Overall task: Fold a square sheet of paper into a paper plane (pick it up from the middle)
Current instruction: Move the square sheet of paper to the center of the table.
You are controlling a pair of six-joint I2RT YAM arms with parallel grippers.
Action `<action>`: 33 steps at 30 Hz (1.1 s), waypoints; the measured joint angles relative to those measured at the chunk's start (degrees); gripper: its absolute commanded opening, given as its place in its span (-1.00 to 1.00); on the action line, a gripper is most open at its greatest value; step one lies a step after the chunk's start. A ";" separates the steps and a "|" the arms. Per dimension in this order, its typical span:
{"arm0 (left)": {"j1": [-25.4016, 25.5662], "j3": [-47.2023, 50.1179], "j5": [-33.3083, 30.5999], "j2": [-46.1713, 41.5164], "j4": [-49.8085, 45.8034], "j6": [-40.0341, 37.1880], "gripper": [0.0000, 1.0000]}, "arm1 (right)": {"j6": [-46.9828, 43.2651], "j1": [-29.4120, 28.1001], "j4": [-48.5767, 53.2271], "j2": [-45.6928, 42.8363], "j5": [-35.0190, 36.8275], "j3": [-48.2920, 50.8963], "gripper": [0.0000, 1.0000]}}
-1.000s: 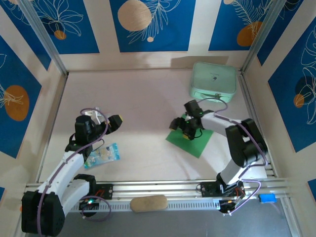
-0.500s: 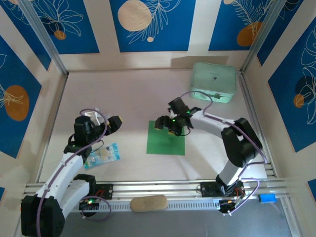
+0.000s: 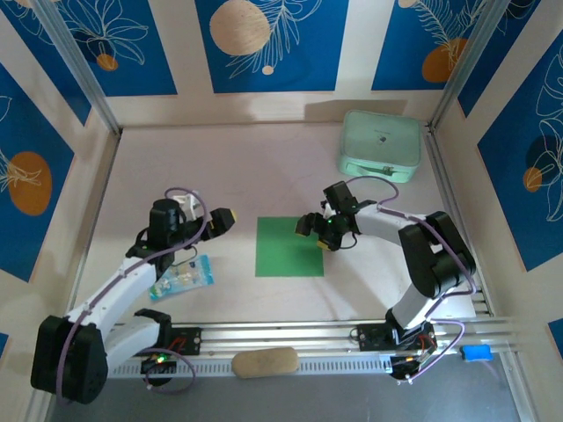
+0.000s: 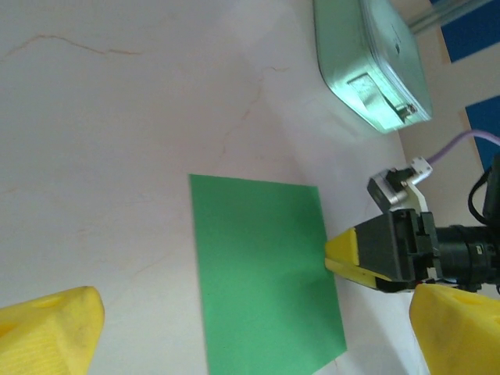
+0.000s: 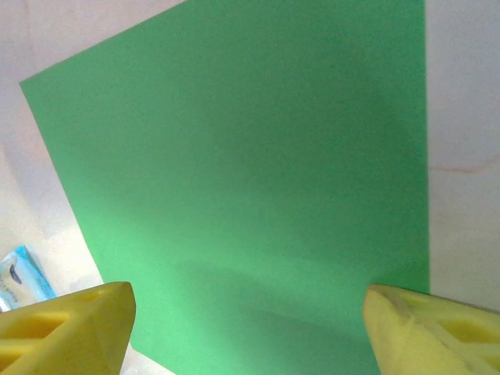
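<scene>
The square sheet of paper (image 3: pixel 288 247) is bright green and lies flat and unfolded on the table's middle. My right gripper (image 3: pixel 315 234) hovers low at the sheet's right edge, jaws open, nothing between them. The right wrist view looks down on the sheet (image 5: pixel 234 156) between the yellow fingertips (image 5: pixel 70 324). My left gripper (image 3: pixel 207 215) stands open to the left of the sheet, apart from it. From the left wrist the sheet (image 4: pixel 262 281) lies ahead, with the right gripper's yellow finger (image 4: pixel 344 254) at its far edge. No paper plane is in view.
A pale mint case (image 3: pixel 380 145) sits at the back right, also seen from the left wrist (image 4: pixel 375 62). A clear packet with blue print (image 3: pixel 182 278) lies under the left arm. A tan oblong pad (image 3: pixel 264 361) rests on the front rail.
The sheet has slid left toward the middle and turned square to the table. The right gripper drew back to its right edge. The left arm swung right toward the sheet.
</scene>
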State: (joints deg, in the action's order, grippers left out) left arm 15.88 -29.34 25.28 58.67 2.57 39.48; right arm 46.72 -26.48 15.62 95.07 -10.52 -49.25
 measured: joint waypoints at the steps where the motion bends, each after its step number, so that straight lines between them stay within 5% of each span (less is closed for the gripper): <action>1: 0.72 -0.66 -0.02 0.79 -0.02 -0.33 1.00 | 0.00 -0.85 -0.22 0.68 -0.11 -0.66 0.57; 11: 6.21 -7.15 -1.79 5.62 -5.25 -2.05 0.83 | 5.11 -7.04 -2.19 2.84 2.12 -2.84 0.57; 21: 14.34 -11.58 -8.83 11.43 -16.00 -0.85 0.58 | 14.91 -7.15 -9.31 -4.63 2.40 6.93 0.59; 33: 24.35 -23.19 -17.46 22.08 -27.76 4.85 0.50 | 11.69 3.06 -4.72 -21.66 -0.20 9.05 0.60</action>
State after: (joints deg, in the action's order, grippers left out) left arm 40.23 -52.53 7.81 80.75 -25.19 44.34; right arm 58.41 -23.42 10.90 73.41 -10.72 -40.21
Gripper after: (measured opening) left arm 0.745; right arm 0.801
